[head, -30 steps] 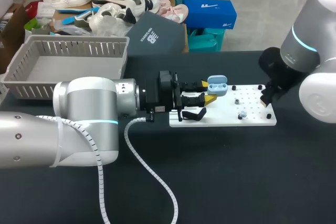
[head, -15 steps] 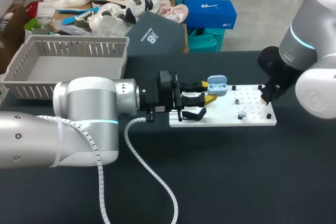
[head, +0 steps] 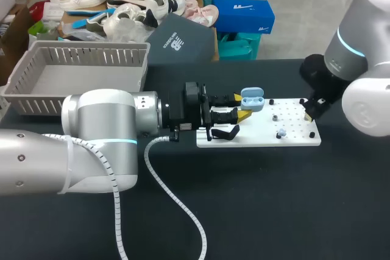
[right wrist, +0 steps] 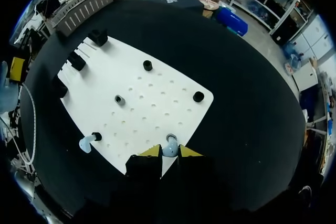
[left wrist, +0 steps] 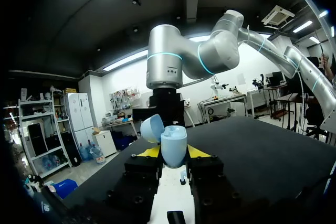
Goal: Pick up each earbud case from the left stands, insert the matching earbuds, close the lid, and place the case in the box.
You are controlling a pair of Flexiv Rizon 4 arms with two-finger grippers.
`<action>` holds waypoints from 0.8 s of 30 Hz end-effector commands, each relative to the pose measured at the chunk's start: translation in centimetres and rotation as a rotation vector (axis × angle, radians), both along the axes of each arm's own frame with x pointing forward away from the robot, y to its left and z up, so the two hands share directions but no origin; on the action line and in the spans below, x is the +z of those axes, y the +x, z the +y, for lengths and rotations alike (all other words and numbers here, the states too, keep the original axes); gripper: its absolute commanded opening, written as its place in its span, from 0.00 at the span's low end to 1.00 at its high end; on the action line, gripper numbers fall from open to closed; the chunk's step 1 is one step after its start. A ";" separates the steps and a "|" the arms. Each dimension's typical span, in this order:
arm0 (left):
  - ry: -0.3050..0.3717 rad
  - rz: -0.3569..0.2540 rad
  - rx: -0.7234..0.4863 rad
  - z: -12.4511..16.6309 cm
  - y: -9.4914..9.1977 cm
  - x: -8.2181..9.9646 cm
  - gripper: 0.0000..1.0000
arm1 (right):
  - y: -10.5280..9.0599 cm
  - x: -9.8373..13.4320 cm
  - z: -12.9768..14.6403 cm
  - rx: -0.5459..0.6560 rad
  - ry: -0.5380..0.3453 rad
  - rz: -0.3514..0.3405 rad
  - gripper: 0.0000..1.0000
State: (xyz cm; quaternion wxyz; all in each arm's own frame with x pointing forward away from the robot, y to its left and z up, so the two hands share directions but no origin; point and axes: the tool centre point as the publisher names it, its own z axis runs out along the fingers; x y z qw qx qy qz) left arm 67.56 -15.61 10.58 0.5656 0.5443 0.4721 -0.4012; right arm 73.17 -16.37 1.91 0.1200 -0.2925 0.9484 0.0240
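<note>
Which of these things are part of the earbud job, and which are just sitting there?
Part of the job: open blue earbud case, earbud on the board, second earbud, white board, black stands.
Just sitting: grey basket, unused black pegs, arm's coiled cable.

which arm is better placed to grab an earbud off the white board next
Right. The right gripper sits directly at a blue earbud on the white board, while the left gripper is shut on the open earbud case.
</note>
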 end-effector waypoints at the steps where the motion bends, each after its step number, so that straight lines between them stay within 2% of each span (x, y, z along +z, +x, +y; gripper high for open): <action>1: -0.004 -0.002 0.002 0.0 0.0 -0.1 0.00 | 0.2 -0.1 0.1 0.000 0.001 0.006 0.00; 7: -0.004 -0.002 0.002 0.0 0.0 -0.1 0.00 | -0.1 0.4 0.2 -0.004 -0.003 0.001 0.00; 15: -0.004 -0.002 0.002 0.0 0.0 -0.1 0.00 | -2.2 2.9 0.2 -0.037 -0.025 -0.045 0.00; 18: -0.004 -0.002 0.002 0.0 0.0 -0.1 0.00 | -3.0 3.6 0.4 -0.042 0.010 -0.039 0.00; 24: -0.004 -0.002 0.002 0.0 0.0 -0.1 0.00 | -3.0 3.6 0.4 -0.042 0.010 -0.039 0.00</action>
